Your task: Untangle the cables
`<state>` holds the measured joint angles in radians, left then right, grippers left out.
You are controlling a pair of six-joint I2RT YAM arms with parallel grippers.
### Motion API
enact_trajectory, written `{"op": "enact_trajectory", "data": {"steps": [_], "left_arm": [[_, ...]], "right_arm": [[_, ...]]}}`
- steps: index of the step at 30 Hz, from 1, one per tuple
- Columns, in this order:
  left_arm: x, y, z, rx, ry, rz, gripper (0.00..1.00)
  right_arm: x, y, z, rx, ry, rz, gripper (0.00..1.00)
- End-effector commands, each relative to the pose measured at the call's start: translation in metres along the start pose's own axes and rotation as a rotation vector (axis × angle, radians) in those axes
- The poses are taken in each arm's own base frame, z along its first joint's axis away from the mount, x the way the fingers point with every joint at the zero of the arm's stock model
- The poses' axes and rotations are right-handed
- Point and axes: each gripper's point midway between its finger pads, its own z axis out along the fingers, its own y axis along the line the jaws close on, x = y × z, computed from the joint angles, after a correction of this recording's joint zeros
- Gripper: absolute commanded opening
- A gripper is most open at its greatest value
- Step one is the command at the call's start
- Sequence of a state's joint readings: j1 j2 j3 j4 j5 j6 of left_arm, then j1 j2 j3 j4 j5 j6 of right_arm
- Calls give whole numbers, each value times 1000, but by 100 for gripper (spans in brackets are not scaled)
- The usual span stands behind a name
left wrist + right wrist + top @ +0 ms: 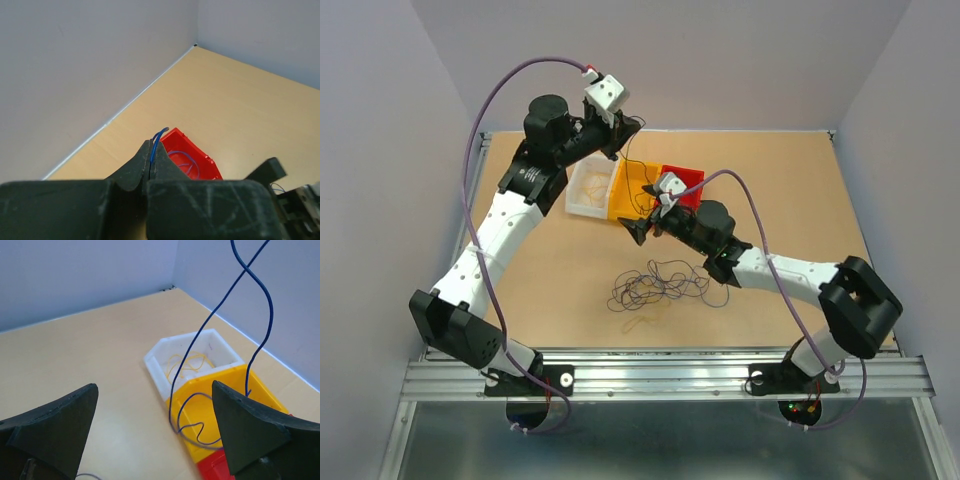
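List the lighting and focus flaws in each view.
Top external: even, diffuse light with no harsh shadows, but the tangle of hair-thin dark wires is barely resolved. Left wrist: the left gripper fills the bottom, dark, with the thin blue wire pinched in it. Right wrist: no glare; the right gripper's black fingers crowd the lower corners.

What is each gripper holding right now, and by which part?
The left gripper is shut on the blue cable partway along its length, with a short bend poking past the fingertips. The right gripper is open, holding nothing.
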<state>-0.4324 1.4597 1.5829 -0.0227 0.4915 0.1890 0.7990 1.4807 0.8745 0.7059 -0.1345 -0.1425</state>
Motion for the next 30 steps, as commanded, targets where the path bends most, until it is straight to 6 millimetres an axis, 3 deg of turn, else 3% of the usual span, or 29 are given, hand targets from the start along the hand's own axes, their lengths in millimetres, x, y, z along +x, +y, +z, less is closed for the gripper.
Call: {"op": "enact_trajectory", "data": {"steps": [1, 5, 9, 14, 18, 23, 25, 26, 27, 28, 30], "left_arm": [[-31, -18, -21, 20, -78, 7, 0], [-26, -25, -24, 18, -68, -31, 0], [-16, -27, -26, -3, -31, -52, 0], [-12, -30, -28, -16, -20, -50, 0], [-4, -35, -27, 1, 4, -58, 0], [1, -43, -28, 40, 19, -68, 0], [2, -45, -28, 42, 22, -70, 0], [2, -45, -29, 42, 22, -69, 0], [3, -44, -29, 37, 24, -68, 0], [4, -44, -28, 37, 25, -68, 0], [4, -42, -28, 28, 26, -71, 0]], "right_arm": [[-74, -30, 18, 143, -283, -42, 100], [-65, -56, 28, 290, -303, -33, 100], [-54, -68, 28, 383, -320, -47, 100], [-48, -70, 17, 423, -317, -64, 96], [-51, -73, 10, 444, -323, -68, 86], [-45, -70, 16, 420, -306, -81, 78], [-44, -62, 21, 375, -305, -85, 61], [-41, -61, 23, 364, -291, -81, 46], [-41, -61, 24, 362, -289, -76, 11], [-41, -61, 24, 362, -287, -67, 0], [-40, -57, 24, 343, -285, -76, 0]]}}
